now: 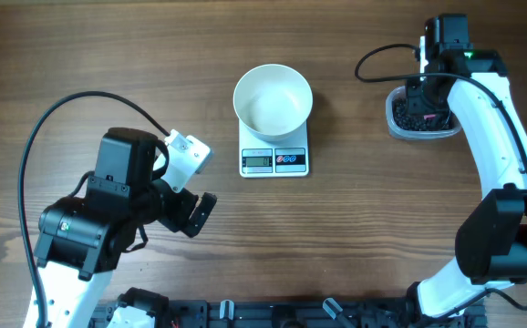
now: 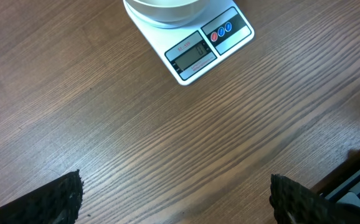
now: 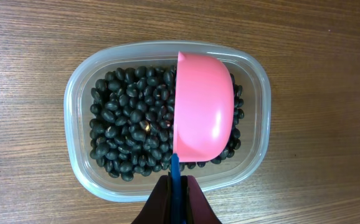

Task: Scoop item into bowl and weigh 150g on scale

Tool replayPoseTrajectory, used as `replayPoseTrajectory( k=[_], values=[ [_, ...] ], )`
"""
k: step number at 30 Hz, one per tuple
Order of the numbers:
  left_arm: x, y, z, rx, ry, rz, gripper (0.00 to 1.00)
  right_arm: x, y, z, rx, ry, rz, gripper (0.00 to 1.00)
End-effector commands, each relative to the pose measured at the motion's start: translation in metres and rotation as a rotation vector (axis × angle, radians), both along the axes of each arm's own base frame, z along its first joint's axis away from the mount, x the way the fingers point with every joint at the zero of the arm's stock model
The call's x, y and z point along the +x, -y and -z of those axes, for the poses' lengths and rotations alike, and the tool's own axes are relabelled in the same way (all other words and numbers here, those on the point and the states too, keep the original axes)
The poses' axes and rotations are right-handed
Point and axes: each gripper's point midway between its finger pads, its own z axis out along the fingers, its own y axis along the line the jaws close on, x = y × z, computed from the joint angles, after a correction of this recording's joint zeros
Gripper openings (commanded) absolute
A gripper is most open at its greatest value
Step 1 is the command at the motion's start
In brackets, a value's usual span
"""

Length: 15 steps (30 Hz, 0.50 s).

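Right gripper [image 3: 175,186] clamped on the blue handle [image 3: 175,167] of 1 pink scoop [image 3: 202,112] — the scoop sits among the black beans [image 3: 127,124] inside the clear tub [image 3: 74,87]. Left gripper [image 2: 177,199] spread wide above the table [image 2: 105,124] — near the scale [image 1: 274,160], which carries the white bowl [image 1: 273,98].

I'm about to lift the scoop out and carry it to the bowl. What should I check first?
1. Right end effector shut on the scoop handle: ok.
2. Scoop down among the beans in the tub: ok.
3. Scoop loaded: cannot tell, only its back shows.
4. Bowl seated on the scale, empty: ok.
5. Scale zeroed: ok.
6. Left end effector open, apart from the scale: ok.
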Motion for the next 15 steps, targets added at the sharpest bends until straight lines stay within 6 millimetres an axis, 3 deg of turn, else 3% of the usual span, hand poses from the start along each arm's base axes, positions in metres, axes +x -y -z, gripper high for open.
replayPoseTrajectory(
  k=[1,15],
  values=[
    [0.0022,0.0024,-0.0091,-0.013,0.023,0.020,1.00,0.0001,-0.0016,-0.0119,0.024,0.033,0.011,0.04],
    [0.0040,0.0028,-0.0102,-0.015,0.031,0.020,1.00,-0.0040,-0.0059,-0.0095,0.056,0.020,0.027,0.04]
  ],
)
